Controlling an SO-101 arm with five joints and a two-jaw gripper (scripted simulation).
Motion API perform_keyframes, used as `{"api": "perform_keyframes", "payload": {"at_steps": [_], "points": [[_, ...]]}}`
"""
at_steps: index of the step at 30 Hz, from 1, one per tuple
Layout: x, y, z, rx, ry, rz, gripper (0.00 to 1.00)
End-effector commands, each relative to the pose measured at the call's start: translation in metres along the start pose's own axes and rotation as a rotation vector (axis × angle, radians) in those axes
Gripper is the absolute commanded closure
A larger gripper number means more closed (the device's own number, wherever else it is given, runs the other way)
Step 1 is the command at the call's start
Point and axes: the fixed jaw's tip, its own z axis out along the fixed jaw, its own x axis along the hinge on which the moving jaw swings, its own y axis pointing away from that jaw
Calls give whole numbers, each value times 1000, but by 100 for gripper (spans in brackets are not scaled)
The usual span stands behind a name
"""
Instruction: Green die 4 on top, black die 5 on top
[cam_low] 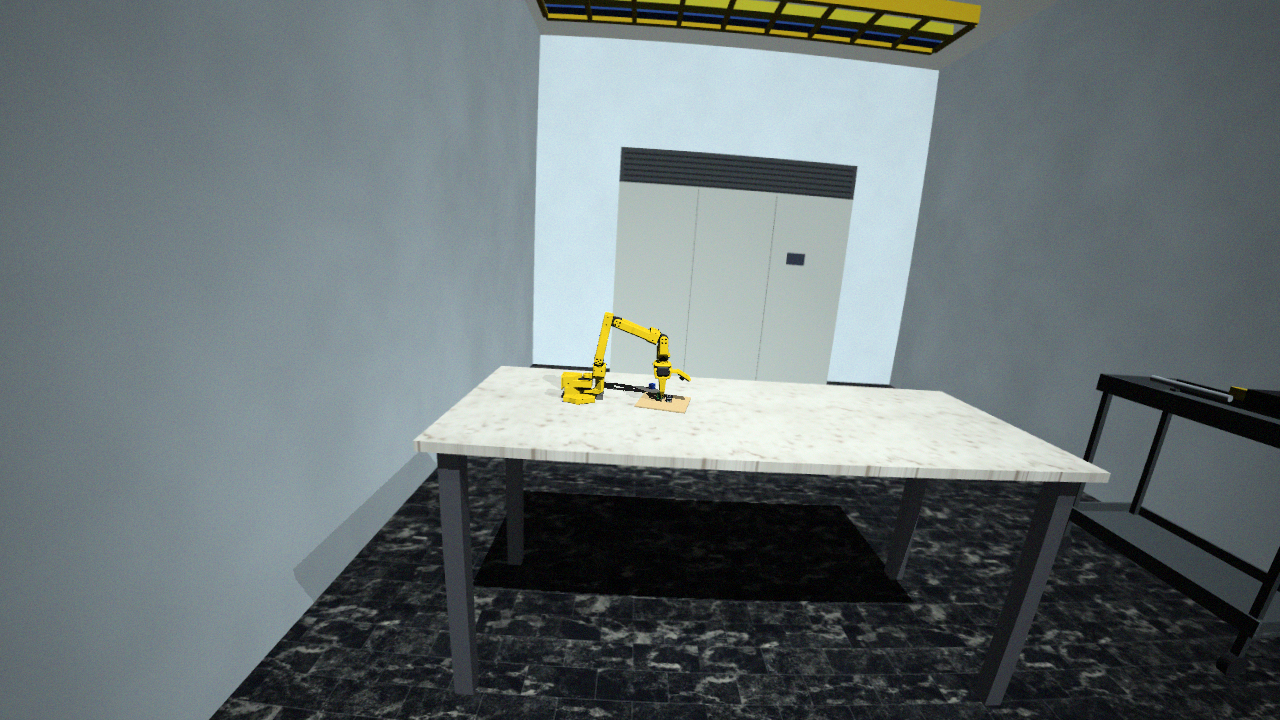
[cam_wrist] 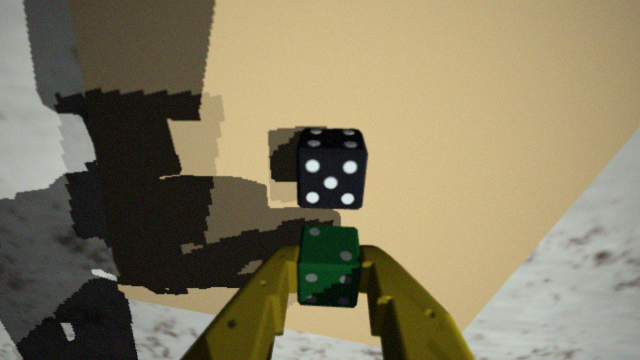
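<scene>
Wrist view: end effector (cam_wrist: 328, 280) gripped the green die (cam_wrist: 328, 265) over the mat (cam_wrist: 450, 125); black die (cam_wrist: 331, 169) lay just ahead, apart.

a small yellow jointed arm (cam_low: 631, 329) with black joint bands, yellow base (cam_low: 580, 387); two yellow gripper fingers, small round screw holes.
</scene>
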Motion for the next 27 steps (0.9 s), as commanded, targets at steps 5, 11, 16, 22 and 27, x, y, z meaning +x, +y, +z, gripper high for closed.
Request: {"api": "perform_keyframes", "payload": {"at_steps": [5, 11, 16, 22, 27], "points": [[-2, 2, 2, -2, -19, -6, 100], [-2, 2, 4, -2, -19, -6, 100], [-2, 2, 4, -2, -19, -6, 100], [-2, 2, 5, -2, -19, -6, 100], [-2, 2, 5, -2, -19, -6, 100]]}}
